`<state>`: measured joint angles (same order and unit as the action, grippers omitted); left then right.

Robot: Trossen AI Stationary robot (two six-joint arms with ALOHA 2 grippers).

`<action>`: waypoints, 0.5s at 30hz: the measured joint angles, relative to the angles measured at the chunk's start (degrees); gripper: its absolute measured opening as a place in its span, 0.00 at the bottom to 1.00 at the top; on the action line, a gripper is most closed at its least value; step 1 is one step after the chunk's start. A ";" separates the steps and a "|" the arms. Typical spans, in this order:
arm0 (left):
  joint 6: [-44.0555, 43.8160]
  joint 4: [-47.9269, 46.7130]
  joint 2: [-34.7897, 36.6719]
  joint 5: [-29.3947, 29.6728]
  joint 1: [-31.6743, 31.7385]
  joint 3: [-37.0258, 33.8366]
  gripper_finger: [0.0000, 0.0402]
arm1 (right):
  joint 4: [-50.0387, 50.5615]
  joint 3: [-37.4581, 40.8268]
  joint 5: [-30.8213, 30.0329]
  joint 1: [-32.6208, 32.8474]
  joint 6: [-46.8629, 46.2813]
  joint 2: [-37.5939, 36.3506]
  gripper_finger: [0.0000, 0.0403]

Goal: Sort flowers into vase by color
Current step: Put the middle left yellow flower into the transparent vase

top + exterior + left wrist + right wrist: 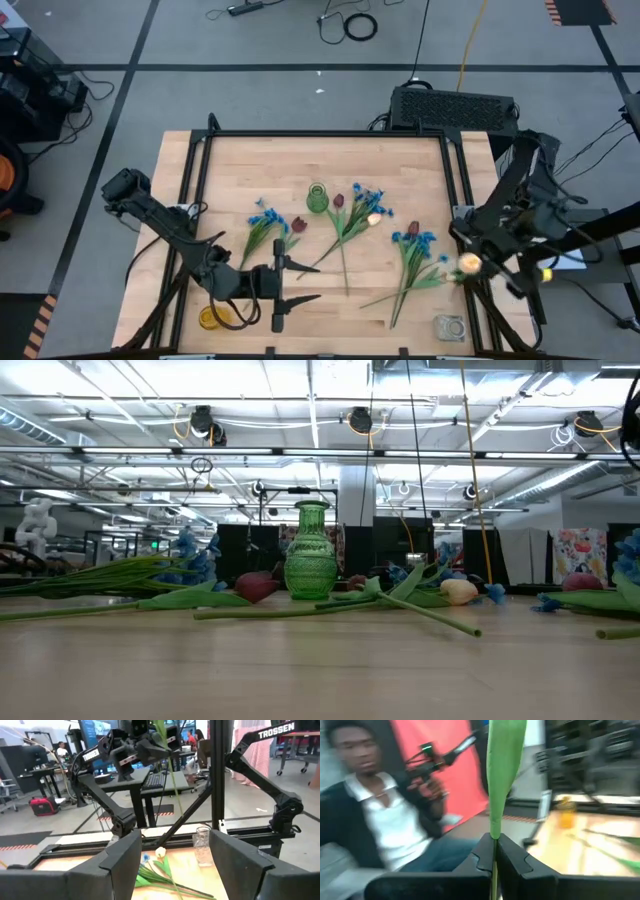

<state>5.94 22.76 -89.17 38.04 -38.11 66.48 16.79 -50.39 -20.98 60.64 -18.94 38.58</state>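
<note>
Check the wooden table [230,165] first: flowers [345,215] lie in three loose bunches across its middle, blue blossoms mixed with dark red tulips. The green vase [317,198] stands upright between the left and centre bunches. A yellow vase [209,318] stands at the near left corner, a clear vase [450,327] at the near right. Your left gripper [277,284] is above the near left area, jaws apart, empty. Your right gripper [494,851] is clamped shut on a cream-yellow tulip [469,263] stem above the right edge.
</note>
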 joint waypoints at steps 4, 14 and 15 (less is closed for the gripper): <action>-2.61 -1.17 0.00 -0.01 -0.02 0.01 0.60 | 0.25 0.00 5.99 1.28 3.24 -0.12 0.00; -8.30 -2.94 -0.14 -0.02 -0.23 0.00 0.60 | 3.10 0.04 2.41 2.88 1.79 2.97 0.00; -9.01 -2.70 -0.35 -0.02 -0.27 0.00 0.60 | 3.14 0.04 1.89 2.91 1.62 3.20 0.00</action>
<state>-3.07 20.07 -89.52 38.02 -38.38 66.48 19.92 -50.35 -19.09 63.55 -17.32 41.78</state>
